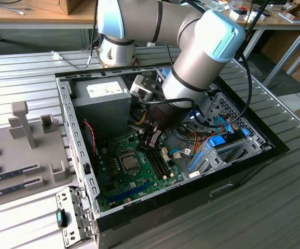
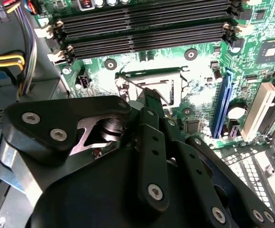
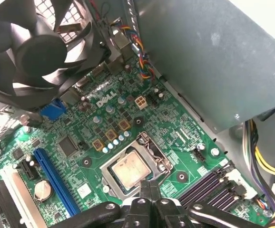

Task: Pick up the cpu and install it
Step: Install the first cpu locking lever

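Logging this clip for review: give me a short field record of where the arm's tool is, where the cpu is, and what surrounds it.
setting: open black desktop computer case on a ribbed metal table
tool: black tool lowered inside the case above the green motherboard
cpu: small square silver-topped cpu lying in the socket, hinged metal socket frame around it
tool to cpu: fingertips close beside the socket in the first wrist view; contact cannot be told
neighbours: long black memory slots, grey power supply box, black case fan
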`<control>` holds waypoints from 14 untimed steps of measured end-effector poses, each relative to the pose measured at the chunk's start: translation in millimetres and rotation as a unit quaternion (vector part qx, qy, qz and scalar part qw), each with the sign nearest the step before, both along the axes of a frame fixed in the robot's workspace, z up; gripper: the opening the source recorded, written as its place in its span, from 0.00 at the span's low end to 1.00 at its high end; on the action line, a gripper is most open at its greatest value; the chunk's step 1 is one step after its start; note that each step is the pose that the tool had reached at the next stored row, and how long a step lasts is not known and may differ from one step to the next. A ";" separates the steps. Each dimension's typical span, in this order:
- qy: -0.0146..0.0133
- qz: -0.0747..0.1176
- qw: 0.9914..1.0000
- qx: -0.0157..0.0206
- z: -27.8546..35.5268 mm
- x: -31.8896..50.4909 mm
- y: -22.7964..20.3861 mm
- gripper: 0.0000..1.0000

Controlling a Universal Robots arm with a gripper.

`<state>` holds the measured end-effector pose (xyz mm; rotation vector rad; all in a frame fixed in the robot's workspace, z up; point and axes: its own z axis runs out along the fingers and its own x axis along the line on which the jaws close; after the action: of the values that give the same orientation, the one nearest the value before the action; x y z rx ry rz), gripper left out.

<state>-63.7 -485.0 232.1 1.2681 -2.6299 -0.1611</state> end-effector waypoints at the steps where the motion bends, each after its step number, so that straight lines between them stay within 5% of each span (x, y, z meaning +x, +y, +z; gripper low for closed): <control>1: 0.000 0.000 1.000 0.000 -0.9 0.0 -0.9 0.11; 10: 0.002 -0.004 1.000 0.000 -26.1 0.8 -9.8 0.11; 14: 0.002 -0.005 1.000 0.000 -31.2 0.9 -11.3 0.11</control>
<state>-62.8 -496.3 201.0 1.2547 -2.6331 -0.1646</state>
